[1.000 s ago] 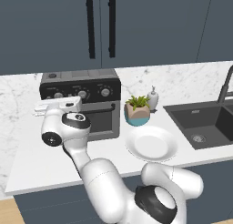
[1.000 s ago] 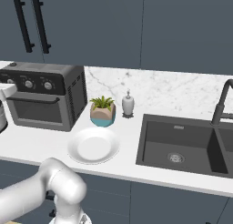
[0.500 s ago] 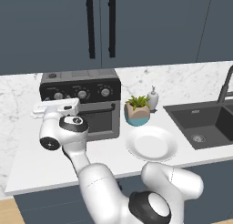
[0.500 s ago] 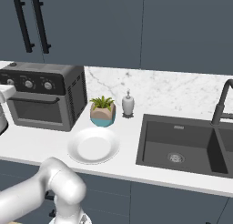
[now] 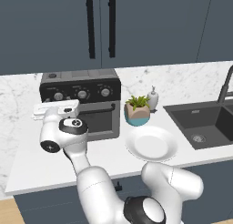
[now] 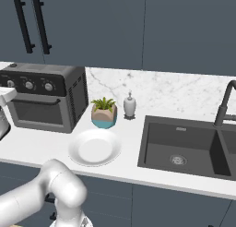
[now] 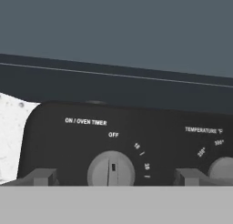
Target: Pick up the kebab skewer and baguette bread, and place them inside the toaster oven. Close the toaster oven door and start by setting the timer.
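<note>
Through the hand view I see my gripper with its two dark fingertips standing wide apart at the bottom of the frame, holding nothing. Between them, at the lower centre, sits a round grey timer knob with its marker pointing up toward the word OFF; I cannot tell whether the tips touch it. A second grey temperature knob shows at the lower right edge. Both belong to the black top panel of the boxy grey toaster oven, which spans the lower half of that frame.

In the left base view the gripper lies level at the middle left of the frame, in front of the left end of the oven's knob panel. The white arm rises from the lower right, bends up through a rounded elbow and ends in a dark-faced wrist just below the hand.

The grey-framed toaster oven door with its dark glass stands shut. Right of the oven stand a small green potted plant and a white soap bottle, with a round white plate in front of them, near the counter's edge. A dark sink basin fills the middle right.
</note>
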You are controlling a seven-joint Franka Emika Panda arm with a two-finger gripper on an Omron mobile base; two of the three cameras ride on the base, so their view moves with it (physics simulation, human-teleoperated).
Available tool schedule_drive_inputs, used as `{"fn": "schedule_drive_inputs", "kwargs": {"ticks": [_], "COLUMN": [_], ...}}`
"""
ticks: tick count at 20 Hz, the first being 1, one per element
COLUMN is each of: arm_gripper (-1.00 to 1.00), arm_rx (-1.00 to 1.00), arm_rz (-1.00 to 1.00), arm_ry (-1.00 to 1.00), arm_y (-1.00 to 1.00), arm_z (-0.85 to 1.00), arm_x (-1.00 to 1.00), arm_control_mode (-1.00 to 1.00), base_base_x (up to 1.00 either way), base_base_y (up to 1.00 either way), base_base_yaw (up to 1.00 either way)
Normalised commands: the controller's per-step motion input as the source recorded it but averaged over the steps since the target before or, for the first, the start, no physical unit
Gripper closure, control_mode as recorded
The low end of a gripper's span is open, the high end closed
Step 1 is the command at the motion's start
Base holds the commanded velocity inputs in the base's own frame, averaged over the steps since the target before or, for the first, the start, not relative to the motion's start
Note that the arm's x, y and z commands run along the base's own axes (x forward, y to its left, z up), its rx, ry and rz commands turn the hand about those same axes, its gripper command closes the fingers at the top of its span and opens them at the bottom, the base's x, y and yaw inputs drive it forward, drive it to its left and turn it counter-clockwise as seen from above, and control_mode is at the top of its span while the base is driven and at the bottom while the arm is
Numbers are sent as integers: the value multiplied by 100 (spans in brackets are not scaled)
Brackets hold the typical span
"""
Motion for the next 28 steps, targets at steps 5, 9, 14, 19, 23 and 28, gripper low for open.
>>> {"fn": "schedule_drive_inputs", "kwargs": {"ticks": [5, 9, 14, 19, 23, 28], "arm_gripper": [-100, -100, -100, -100, -100, -100], "arm_rx": [0, 0, 0, 0, 0, 0], "arm_rz": [0, 0, 0, 0, 0, -1], "arm_ry": [-4, -2, -1, -2, -3, -4], "arm_y": [0, 0, 0, 0, 0, 1], "arm_z": [-3, -3, 0, -1, 0, 0], "arm_x": [3, 14, 19, 11, 3, 7], "arm_control_mode": [-100, -100, -100, -100, -100, -100], "base_base_x": [0, 0, 0, 0, 0, 0], "base_base_y": [0, 0, 0, 0, 0, 0], "base_base_yaw": [0, 0, 0, 0, 0, 0]}}
